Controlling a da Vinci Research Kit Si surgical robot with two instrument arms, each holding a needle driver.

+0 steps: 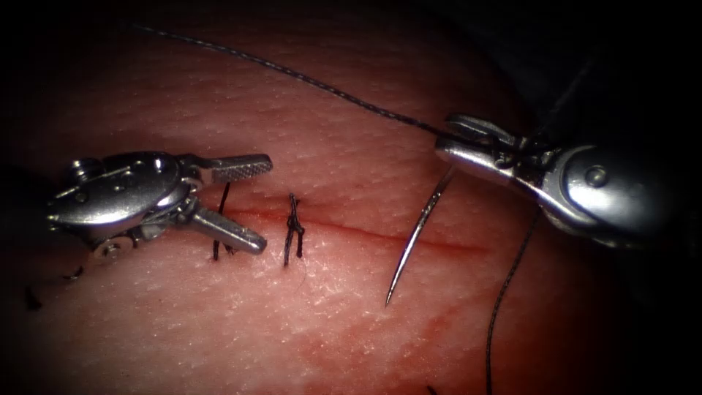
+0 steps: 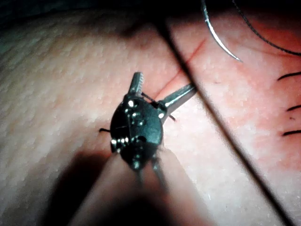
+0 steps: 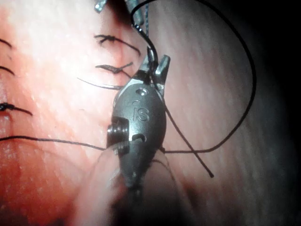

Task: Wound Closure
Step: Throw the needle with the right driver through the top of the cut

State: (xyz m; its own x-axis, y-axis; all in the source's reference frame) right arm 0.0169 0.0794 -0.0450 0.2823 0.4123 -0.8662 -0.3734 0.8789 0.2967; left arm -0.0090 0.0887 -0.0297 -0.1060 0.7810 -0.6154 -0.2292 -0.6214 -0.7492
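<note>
The cut (image 1: 380, 234) runs across the tissue (image 1: 183, 314) as a thin red line. My left tool (image 1: 265, 203) hovers at the cut's left end, its jaws open and holding nothing, one on each side of a dark stitch (image 1: 219, 219). A knotted second stitch (image 1: 292, 227) sits just to its right. My right tool (image 1: 447, 137) is shut on the curved needle (image 1: 417, 234) near its rear end. The needle hangs free above the right part of the cut, outside the tissue, with its tip pointing down. Thread (image 1: 292, 73) trails from the right jaws up to the left.
Another thread strand (image 1: 504, 292) drops beside the right tool. Red fluid (image 1: 409, 344) stains the tissue below the cut. The left wrist view has the open left tool (image 2: 164, 81), the needle (image 2: 218, 40) and stitches (image 2: 289, 75). The right wrist view has the right tool (image 3: 155, 63) and a thread loop (image 3: 244, 94).
</note>
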